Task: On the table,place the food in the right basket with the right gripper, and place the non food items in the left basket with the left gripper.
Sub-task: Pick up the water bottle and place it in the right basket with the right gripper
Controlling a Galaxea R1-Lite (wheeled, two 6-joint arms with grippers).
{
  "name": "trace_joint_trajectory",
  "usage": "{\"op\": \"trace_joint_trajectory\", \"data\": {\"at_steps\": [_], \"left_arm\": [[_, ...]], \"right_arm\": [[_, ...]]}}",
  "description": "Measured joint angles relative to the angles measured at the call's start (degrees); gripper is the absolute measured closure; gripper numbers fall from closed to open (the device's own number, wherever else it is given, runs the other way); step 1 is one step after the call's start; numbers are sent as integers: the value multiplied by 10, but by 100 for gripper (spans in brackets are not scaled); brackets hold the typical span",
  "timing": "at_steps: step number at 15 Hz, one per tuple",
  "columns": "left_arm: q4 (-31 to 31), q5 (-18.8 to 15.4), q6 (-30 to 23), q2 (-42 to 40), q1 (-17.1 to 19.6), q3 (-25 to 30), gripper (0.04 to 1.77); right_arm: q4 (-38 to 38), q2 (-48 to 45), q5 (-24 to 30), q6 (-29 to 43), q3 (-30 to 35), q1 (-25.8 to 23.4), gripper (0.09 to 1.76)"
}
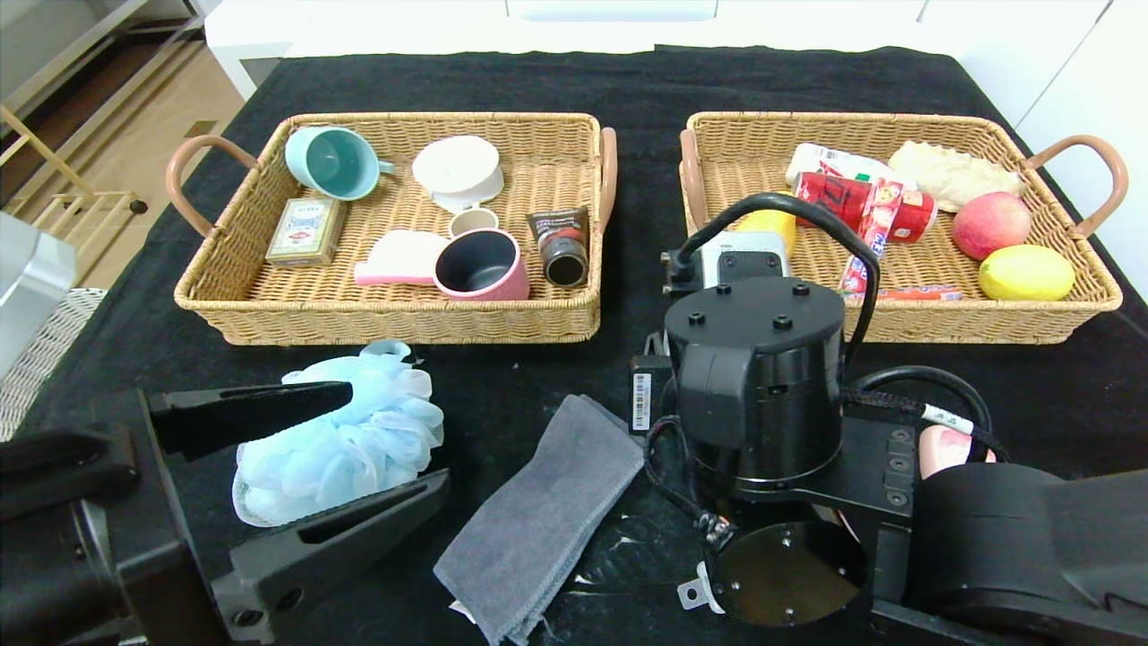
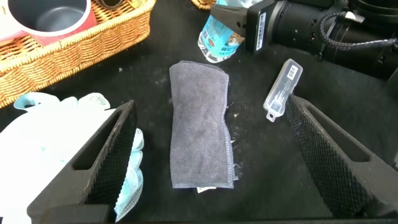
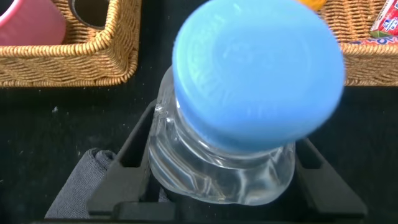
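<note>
Black cloth covers the surface (image 1: 538, 90), where the right tool (image 3: 217, 180) is clamped on the water bottle (image 3: 249, 93) short of the right basket (image 1: 897, 323), seemingly needing a lift over its rim, while the left tool (image 2: 211, 155) hangs spread over the grey towel (image 2: 199, 124)

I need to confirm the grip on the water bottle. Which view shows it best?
The right wrist view: the water bottle fills it, sitting between the right gripper's fingers. The left wrist view shows only its labelled lower part; in the head view the arm hides it.
</note>
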Motion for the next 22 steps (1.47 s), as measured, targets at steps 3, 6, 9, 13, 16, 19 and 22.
{"op": "trace_joint_trajectory", "data": {"at_steps": [3, 6, 9, 13, 16, 19, 22], "left_arm": [[0, 0, 0, 0, 0, -1, 9], [0, 0, 0, 0, 0, 0, 9], [-1, 0, 0, 0, 0, 0, 9], [0, 0, 0, 0, 0, 0, 9], [-1, 1, 1, 0, 0, 1, 9], [-2, 1, 2, 0, 2, 1, 9], [-2, 1, 2, 1, 2, 2, 9]], "right_arm": [[1, 0, 0, 0, 2, -3, 84], [2, 0, 0, -1, 4, -3, 84], [2, 0, 0, -5, 4, -3, 84], [5, -3, 0, -6, 4, 1, 84], [10, -20, 0, -15, 8, 10, 85], [24, -50, 0, -19, 10, 11, 85], [27, -75, 0, -30, 7, 8, 85]]}}
